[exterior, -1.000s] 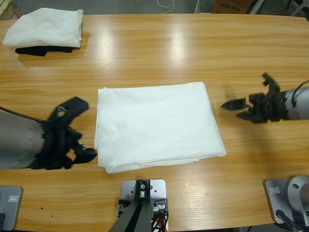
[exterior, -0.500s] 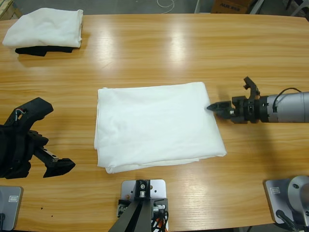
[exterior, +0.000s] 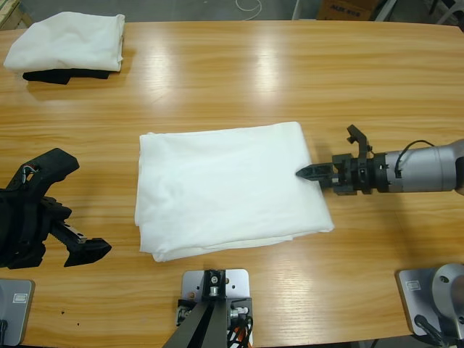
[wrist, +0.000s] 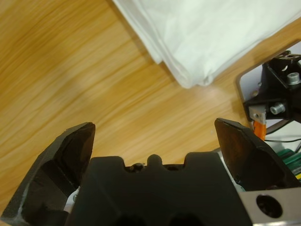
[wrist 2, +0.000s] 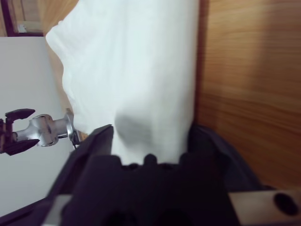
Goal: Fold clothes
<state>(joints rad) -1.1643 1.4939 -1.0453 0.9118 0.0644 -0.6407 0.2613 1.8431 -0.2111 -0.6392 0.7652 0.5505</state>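
You see the folded white cotton shirt (exterior: 230,188), soft and rectangular, lying mid-table on the glossy long wooden table (exterior: 290,72). Your right gripper (exterior: 307,172) touches the shirt's right edge; I cannot tell how its jaws stand. Your left gripper (exterior: 67,209), left of the shirt, is wide open and holds nothing.

My right gripper (exterior: 304,172) has pushed in from three o'clock until its narrowed tips press the right edge of the folded T-shirt (exterior: 228,187), which has slid a little toward nine o'clock. My left gripper (exterior: 69,206) has pulled back toward eight o'clock, jaws wide, away from the shirt.
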